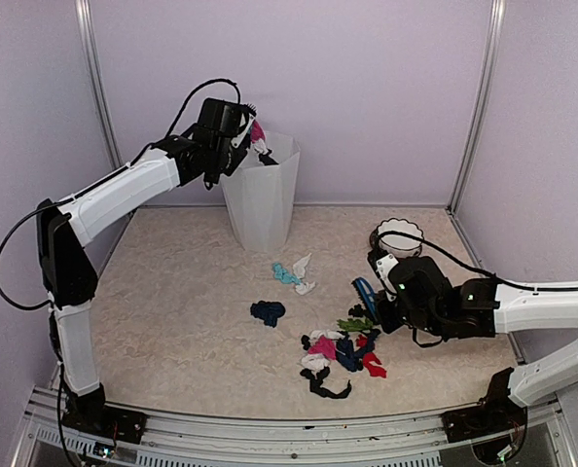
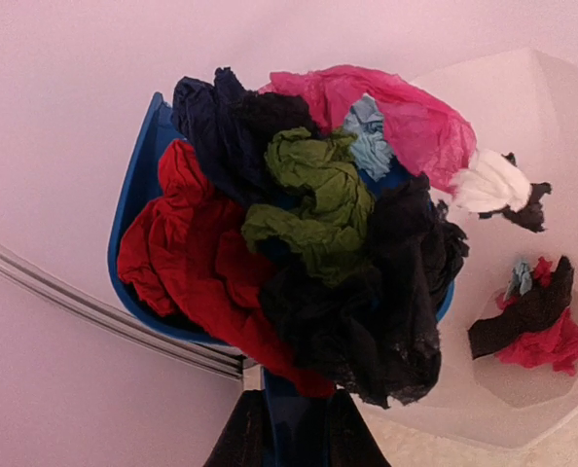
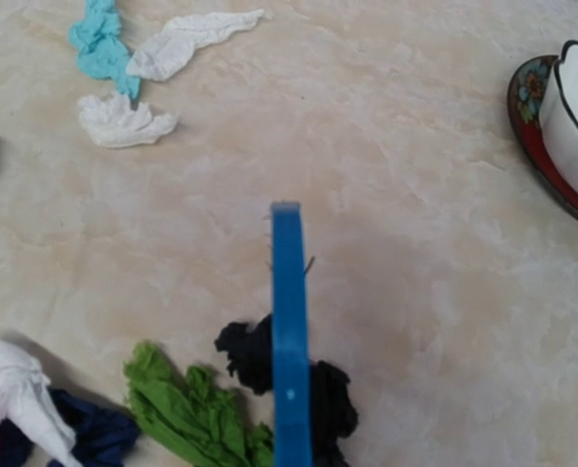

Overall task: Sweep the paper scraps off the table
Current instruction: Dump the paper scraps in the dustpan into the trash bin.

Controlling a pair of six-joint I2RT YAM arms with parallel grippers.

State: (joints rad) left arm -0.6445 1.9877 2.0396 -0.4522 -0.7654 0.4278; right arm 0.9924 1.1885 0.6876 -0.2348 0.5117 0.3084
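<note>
Well, my left gripper [image 2: 297, 443] is clamped narrow on the blue handle of the dustpan [image 2: 138, 199], with a dark finger on either side of it, and my left arm is raised high at the back of the worktop [image 1: 182, 321]. Heaped in the pan are paper scraps [image 2: 313, 209] in red, green, black, navy, pink and pale blue. The pan's far lip hangs over the mouth of the translucent white bin [image 1: 262, 199]. A white scrap and a small black one hang at the pan's edge above the opening, and a few pink, black and teal bits [image 2: 534, 326] lie on the bin's floor. My right gripper [image 1: 386, 306] is low on the right side, closed tight on the blue brush [image 3: 289, 321], which stands on edge beside a black scrap and a green one. A loose cluster of scraps [image 1: 336, 355] lies just beside the brush. One teal and two white pieces [image 1: 295, 272] and a dark blue one [image 1: 268, 312] lie apart, nearer the middle. A white scalloped bowl [image 1: 400, 236] on a patterned plate [image 3: 527, 107] stands behind my right gripper
</note>
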